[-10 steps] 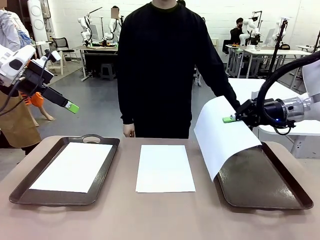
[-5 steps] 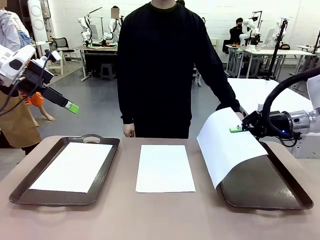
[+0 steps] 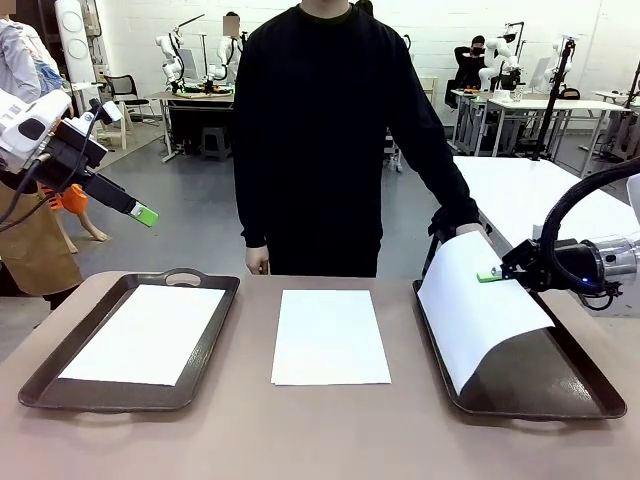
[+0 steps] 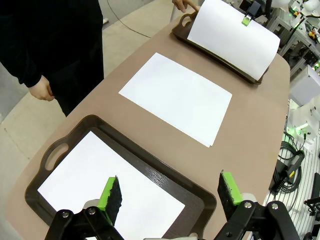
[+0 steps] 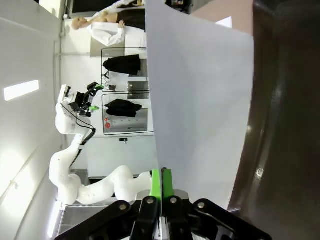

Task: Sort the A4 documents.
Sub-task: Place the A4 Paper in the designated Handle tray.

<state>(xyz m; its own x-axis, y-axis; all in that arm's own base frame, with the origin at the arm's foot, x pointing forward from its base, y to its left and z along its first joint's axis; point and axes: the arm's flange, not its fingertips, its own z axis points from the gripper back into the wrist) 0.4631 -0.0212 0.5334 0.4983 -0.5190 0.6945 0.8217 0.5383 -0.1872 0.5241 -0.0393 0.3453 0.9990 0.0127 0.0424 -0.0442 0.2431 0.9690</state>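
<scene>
Item 1: your right end effector [image 3: 490,275], clenched on edge of A4 sheet [image 3: 480,315]; sheet bowed, draped over right tray [image 3: 560,395].
Item 2: second sheet [image 3: 330,335], flat on desk [image 3: 320,440] (middle, between trays).
Item 3: third sheet [image 3: 145,332], flat in left tray [image 3: 35,385].
Item 4: your left end effector [image 4: 169,192], released, empty, raised at left side.
</scene>
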